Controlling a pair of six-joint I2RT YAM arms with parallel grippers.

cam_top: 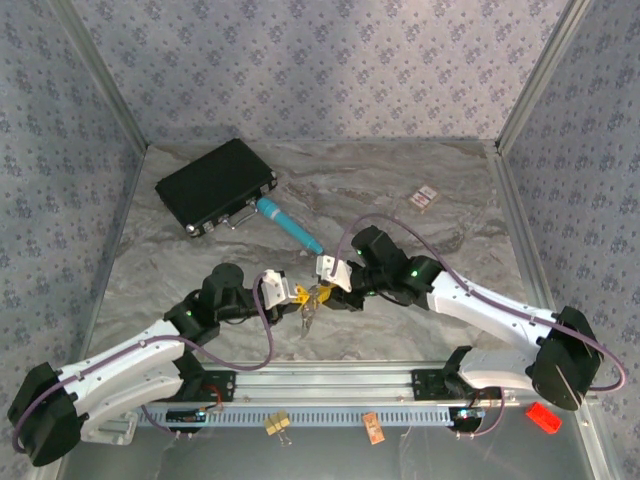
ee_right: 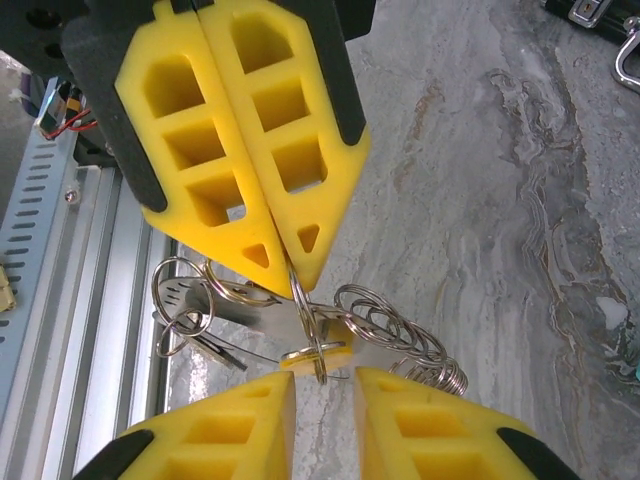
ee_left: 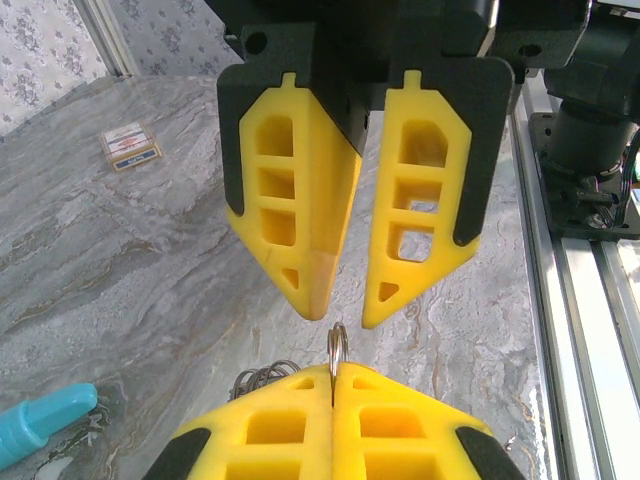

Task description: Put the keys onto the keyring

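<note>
1. Top external: the left gripper (cam_top: 299, 294) and right gripper (cam_top: 327, 289) are facing tip to tip, with the keyring (cam_top: 313, 305) between them.
2. Left wrist: the left jaws are pinching the keyring; the right jaws are standing spread.
3. Right wrist: a yellow key (ee_right: 318, 357) is showing just under the pinched ring.

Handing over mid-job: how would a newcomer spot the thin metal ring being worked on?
On the grey marbled table, find where the two yellow-fingered grippers meet tip to tip. The left gripper is shut on a thin silver metal ring, sticking out toward the open right gripper. Unlike the loose coiled rings beside it, it alone is clamped.
</note>
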